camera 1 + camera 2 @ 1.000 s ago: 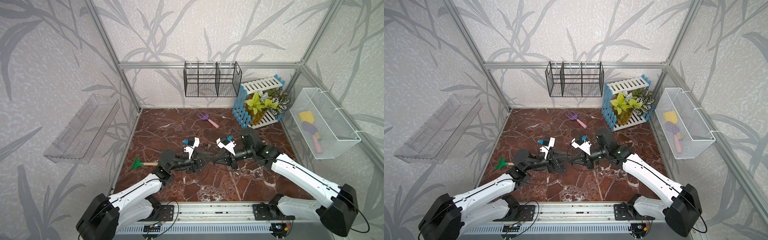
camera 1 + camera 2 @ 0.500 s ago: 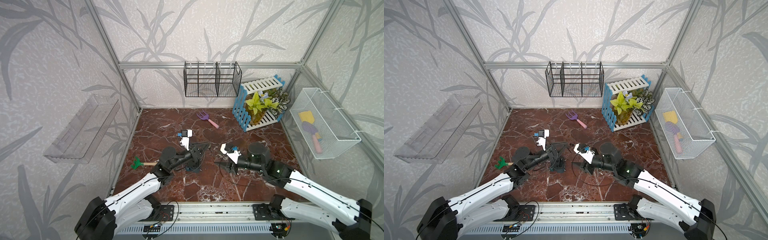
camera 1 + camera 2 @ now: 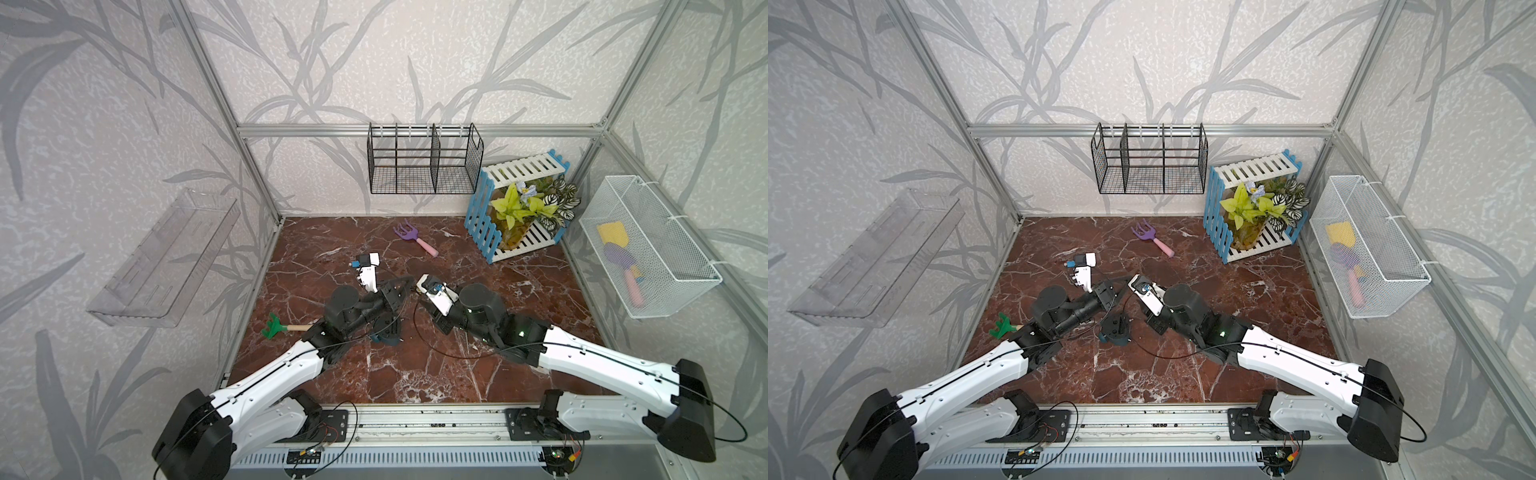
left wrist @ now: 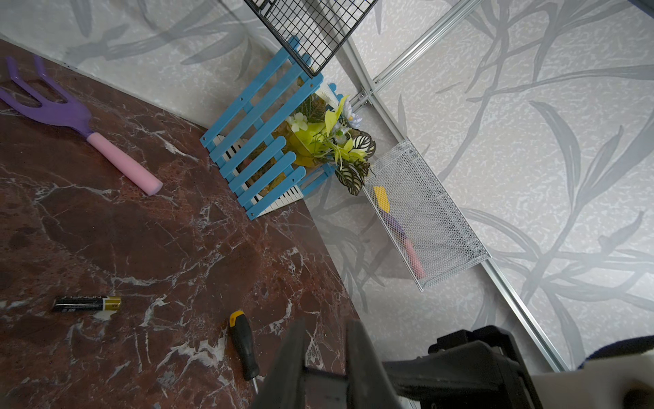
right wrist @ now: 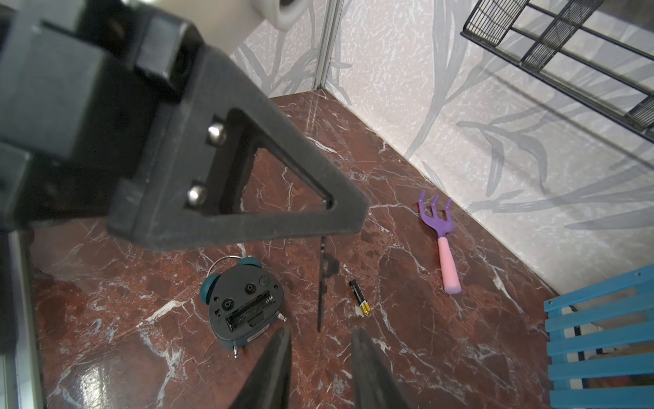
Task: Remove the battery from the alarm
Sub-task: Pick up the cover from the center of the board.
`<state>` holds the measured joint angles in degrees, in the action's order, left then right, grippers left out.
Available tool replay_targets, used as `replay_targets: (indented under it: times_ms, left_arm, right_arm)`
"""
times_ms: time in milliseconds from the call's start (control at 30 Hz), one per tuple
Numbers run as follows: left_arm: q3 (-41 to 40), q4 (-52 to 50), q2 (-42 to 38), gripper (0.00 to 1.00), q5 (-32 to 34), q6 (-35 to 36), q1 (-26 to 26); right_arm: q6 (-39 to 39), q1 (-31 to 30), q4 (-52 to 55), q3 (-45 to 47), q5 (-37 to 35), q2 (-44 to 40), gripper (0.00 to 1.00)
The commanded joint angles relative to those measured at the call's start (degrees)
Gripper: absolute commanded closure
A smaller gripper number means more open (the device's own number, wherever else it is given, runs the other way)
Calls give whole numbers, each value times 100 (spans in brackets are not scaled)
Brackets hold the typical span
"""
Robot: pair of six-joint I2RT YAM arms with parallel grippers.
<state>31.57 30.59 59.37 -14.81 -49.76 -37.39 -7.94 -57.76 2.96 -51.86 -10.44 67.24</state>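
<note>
Battery (image 5: 359,296), right wrist view: lying flat on the red marble desk (image 5: 442,336), outside the alarm (image 5: 244,294) and a little apart from it, gold end nearer the right hand.
Alarm, right wrist view: face down with its black back up. The battery slot is open and empty, so the removal looks done.
Battery handling: probably light, stiff and smooth. Being round, it may roll or slip out of a glancing pinch.
Battery hold: best taken across the middle of the dark body, with the fingers square to its length and not on the ends.
Right hand (image 5: 320,334), right wrist view: fingers a modest way apart with nothing between them. It touches nothing and hangs above the desk, short of both alarm and battery.
Battery (image 4: 86,304), left wrist view: alone on bare desk, near a screwdriver (image 4: 244,345) but not touching it.
Left hand (image 4: 326,324), left wrist view: fingers close together with a narrow gap. A flat dark piece bridges them lower down, and I cannot tell whether it is clamped there or part of the hand.
Alarm (image 3: 388,337), top views: in both top views it lies on the desk between the two arms, partly under the left one.
Battery, top views: too small to pick out.
Hands, top views: how far either is open cannot be read here.
</note>
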Motion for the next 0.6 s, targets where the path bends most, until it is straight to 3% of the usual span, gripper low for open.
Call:
replay_targets:
  times_ms: [0, 333, 567]
  left_arm:
    - [84, 71, 11, 90, 100, -45, -14]
    - [-2, 73, -62, 90, 277, -113, -6]
    - [-5, 81, -46, 86, 333, -134, -1]
  right_arm:
    - [97, -37, -192, -233, -25, 122, 74]
    - [284, -74, 38, -546, -511, 520, 89]
    - [247, -98, 49, -598, -462, 617, 100]
